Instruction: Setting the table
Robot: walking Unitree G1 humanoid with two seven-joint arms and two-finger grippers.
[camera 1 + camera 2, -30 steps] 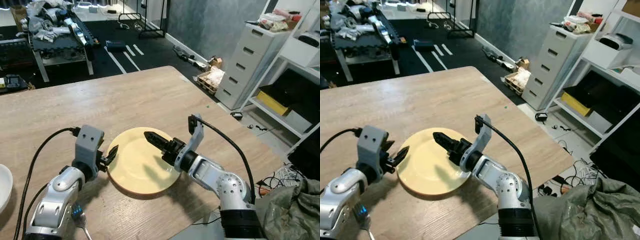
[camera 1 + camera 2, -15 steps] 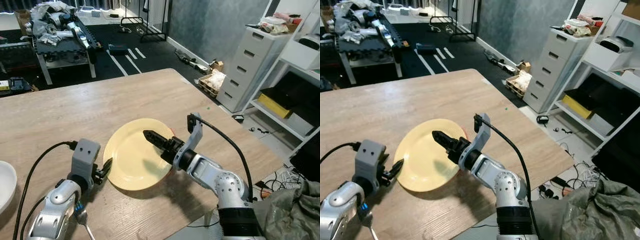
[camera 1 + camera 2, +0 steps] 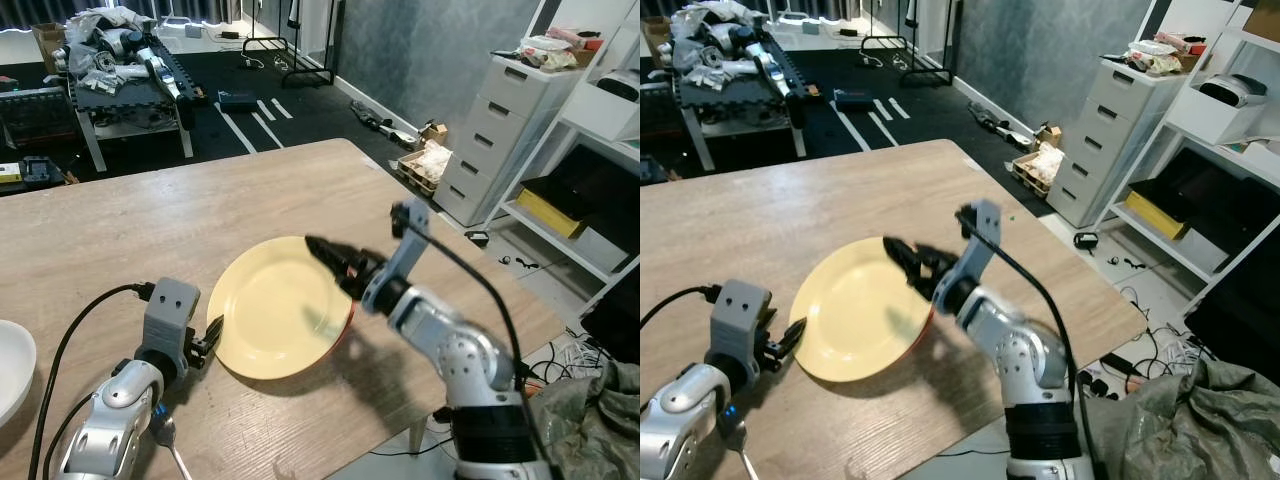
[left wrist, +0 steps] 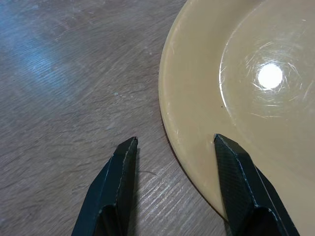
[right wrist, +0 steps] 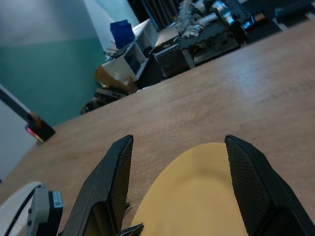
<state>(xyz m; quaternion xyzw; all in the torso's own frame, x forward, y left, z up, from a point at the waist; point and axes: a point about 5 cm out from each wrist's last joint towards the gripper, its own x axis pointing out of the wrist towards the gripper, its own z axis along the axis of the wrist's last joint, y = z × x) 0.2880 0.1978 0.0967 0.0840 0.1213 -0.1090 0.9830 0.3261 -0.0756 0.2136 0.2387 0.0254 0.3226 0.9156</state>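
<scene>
Your yellow plate (image 3: 275, 308) is lying flat on the wooden worktop (image 3: 200, 215), toward the worktop's near middle part, and it is serving here as the landmark for everything else. Your left tool (image 4: 172, 147) is sitting low at the plate's left rim with its fingers (image 4: 120, 167) parted; in the left wrist view one finger is overlapping the rim and the other is resting over bare wood just outside it, so the rim is lying between them, and they are not closing on anything. Your right tool (image 3: 330, 258) is hanging over the plate's right side, reaching in from the near right, its two black fingers (image 5: 115, 177) spread wide and holding nothing. A fork (image 3: 163, 437) is lying on the worktop to the near left of the plate, just beside your left arm. A white bowl (image 3: 12, 368) is sitting well to the left of the plate, at the worktop's left edge
</scene>
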